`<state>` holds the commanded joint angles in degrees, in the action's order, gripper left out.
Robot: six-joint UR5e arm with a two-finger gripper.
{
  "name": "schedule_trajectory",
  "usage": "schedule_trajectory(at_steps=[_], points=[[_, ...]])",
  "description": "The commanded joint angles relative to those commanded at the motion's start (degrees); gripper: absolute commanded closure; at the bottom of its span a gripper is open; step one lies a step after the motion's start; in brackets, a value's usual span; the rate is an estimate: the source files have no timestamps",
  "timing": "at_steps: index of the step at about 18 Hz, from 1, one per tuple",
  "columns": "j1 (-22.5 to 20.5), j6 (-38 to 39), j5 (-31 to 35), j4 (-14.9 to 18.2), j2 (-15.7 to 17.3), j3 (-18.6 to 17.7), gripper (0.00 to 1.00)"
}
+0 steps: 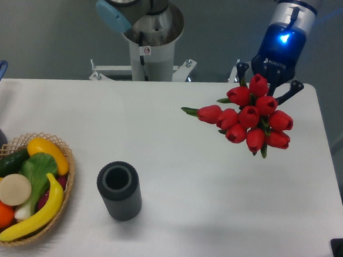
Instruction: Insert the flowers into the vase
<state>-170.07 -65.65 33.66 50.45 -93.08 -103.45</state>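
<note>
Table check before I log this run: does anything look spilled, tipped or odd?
Nothing stands out. The vase stands upright and empty, the basket holds its produce, and the flowers hang at the claw.

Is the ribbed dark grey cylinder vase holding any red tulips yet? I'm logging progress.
No, the ribbed dark grey cylinder vase stands empty, while the red tulip bunch hangs at the pincer.
</note>
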Motion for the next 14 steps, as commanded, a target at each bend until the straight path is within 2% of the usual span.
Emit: schedule_trajectory(at_steps=[14], points=[[1.7,0.4,-2.3,0.0,-0.5,-0.2,0.74]])
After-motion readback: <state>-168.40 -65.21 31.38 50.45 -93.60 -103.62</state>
